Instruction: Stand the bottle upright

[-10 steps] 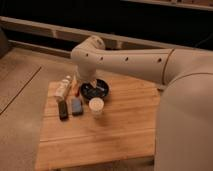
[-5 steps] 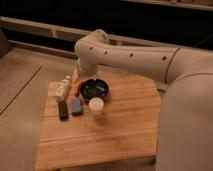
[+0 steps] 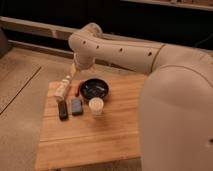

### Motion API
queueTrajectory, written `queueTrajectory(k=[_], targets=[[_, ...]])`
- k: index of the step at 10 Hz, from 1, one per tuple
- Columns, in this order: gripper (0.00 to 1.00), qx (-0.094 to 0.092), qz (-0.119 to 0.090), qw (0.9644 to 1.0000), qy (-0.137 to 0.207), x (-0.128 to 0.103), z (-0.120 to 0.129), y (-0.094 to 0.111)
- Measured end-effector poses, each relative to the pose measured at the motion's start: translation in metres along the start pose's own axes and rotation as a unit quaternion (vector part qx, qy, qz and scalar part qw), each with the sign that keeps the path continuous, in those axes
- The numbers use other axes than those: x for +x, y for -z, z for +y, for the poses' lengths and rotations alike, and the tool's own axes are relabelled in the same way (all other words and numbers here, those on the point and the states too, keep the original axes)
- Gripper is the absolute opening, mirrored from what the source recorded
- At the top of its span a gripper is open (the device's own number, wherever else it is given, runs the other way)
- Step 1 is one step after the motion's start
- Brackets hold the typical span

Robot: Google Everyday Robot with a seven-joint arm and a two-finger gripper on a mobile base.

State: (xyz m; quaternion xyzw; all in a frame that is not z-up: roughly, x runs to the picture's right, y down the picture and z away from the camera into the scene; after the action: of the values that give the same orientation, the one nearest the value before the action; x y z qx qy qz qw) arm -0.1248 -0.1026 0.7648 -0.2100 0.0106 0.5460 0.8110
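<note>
Well below the gripper (image 3: pixel 75 70), the bottle (image 3: pixel 63 89) lies on its side.

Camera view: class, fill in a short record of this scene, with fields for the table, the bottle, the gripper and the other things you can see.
table: wooden, slatted top
bottle: lying on its side by the table's far left corner as pictured; not yet upright
gripper: high above the table, fingers open, holding nothing
black bowl: beside the bottle, toward the table's middle
white cup: upright, in front of the bowl
black bar: flat, in front of the bottle
blue-grey block: between bar and cup
</note>
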Motion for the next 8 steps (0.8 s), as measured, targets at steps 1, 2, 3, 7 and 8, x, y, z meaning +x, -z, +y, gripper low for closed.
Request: queueTrajectory(k=[1,2,3,7,8], targets=[[0.65,-0.003,-0.003,1.0000,0.004,-0.010,-0.004,-0.006],[0.65,-0.014,-0.007,0.9999,0.004,-0.023,-0.008,-0.016],[0.65,-0.024,-0.013,0.9996,0.003,-0.036,-0.012,-0.024],[0.65,-0.045,-0.070,0.9955,0.045,-0.090,-0.023,-0.049],[0.65,-0.046,-0.085,0.9936,0.058,-0.101,-0.024,-0.052]])
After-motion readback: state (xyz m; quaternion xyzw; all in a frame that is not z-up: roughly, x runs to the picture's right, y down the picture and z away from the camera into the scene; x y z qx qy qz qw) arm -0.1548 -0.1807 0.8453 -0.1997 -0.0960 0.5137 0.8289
